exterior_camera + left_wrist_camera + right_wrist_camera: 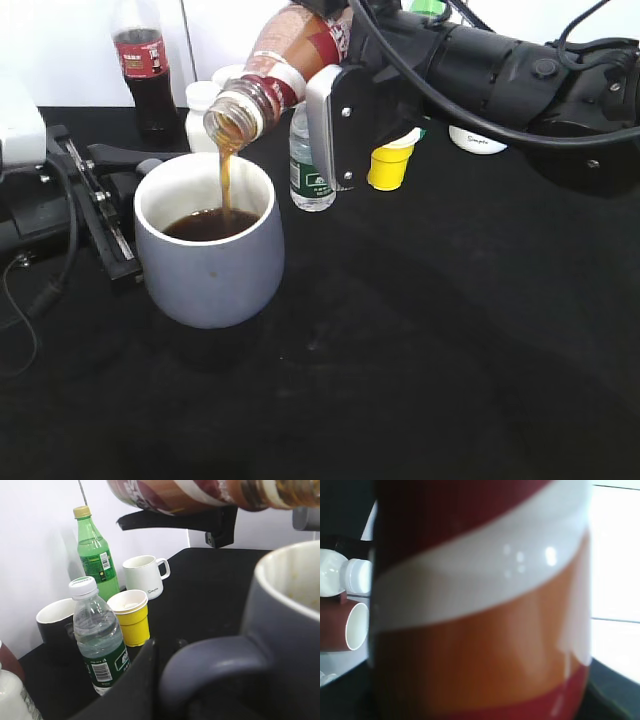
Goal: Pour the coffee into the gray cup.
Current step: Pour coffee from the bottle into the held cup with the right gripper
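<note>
A gray cup (208,255) held above a black table (420,340) holds dark coffee. Directly above its rim, the right gripper (335,120) clamps a tilted coffee bottle (275,70), and a brown stream falls from its mouth into the cup. Behind the cup stand a water bottle (97,635), a yellow cup (131,616) with something pale inside, a white mug (143,575) with small unreadable writing, and a green bottle (95,552). The left gripper (150,680) sits at the cup's handle, closed on it.
</note>
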### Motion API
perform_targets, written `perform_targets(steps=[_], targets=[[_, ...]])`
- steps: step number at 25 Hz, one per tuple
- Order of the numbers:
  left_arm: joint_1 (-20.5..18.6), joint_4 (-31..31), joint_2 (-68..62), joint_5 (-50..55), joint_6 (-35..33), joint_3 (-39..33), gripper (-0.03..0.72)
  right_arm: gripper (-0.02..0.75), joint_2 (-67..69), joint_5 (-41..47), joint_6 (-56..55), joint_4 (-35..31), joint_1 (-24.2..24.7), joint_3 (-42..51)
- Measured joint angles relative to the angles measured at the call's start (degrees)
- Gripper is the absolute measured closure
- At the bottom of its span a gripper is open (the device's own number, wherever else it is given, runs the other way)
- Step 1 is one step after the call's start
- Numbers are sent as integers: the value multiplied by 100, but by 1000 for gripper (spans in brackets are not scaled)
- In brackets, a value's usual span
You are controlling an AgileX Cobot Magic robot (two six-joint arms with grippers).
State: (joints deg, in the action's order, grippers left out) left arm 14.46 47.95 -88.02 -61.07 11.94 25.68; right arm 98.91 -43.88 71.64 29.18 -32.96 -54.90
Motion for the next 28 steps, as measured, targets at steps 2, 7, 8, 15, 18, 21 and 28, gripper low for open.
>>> perform_targets(steps=[2, 7, 8, 15, 18, 21, 28], targets=[[0, 0, 0, 0, 0, 0, 629, 226, 0, 0, 32, -7, 0, 0], [0, 0, 0, 5, 0, 0, 629, 226, 0, 0, 121, -14, 0, 0], [0, 0, 0, 5, 0, 0, 629, 226, 0, 0, 127, -14, 0, 0], [0, 0, 0, 16, 0, 0, 629, 226, 0, -10, 218, -14, 0, -4], [0, 0, 0, 21, -5, 0, 629, 226, 0, -12, 243, -14, 0, -4], [0, 0, 0, 21, -5, 0, 629, 226, 0, -12, 273, -14, 0, -4], [0, 0, 0, 39, -16, 0, 629, 226, 0, -24, 411, -14, 0, -4]])
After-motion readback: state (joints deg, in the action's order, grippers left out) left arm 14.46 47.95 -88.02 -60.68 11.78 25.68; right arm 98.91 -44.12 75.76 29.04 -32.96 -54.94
